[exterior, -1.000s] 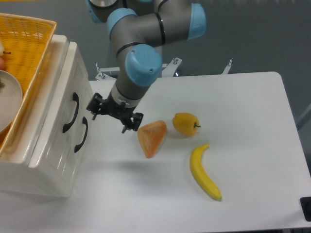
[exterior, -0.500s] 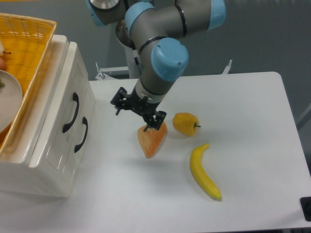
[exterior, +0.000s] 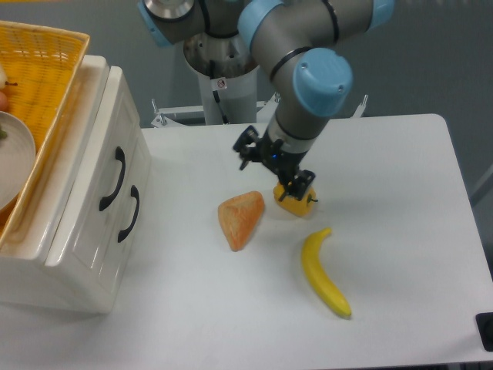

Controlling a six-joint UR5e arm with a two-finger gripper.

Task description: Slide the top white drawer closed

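The top white drawer (exterior: 108, 166) sits at about nine o'clock in the view, the upper of two in a white cabinet (exterior: 73, 270), and its front panel with the curved black handle (exterior: 113, 179) lies flush with the lower drawer (exterior: 123, 223) beneath it, so by my reading it is pushed fully in and the slide looks done. A yellow wicker basket (exterior: 46, 85) rests on the cabinet's top, toward ten o'clock. The gripper (exterior: 275, 166) hangs near the centre of the table (exterior: 400, 231), well apart from the drawer and just above a yellow pepper (exterior: 295, 203) at roughly four o'clock from it; its two black fingers stand spread with nothing between them. An orange wedge (exterior: 241, 218) lies near the pepper, and a banana (exterior: 324, 272) lies toward five o'clock.
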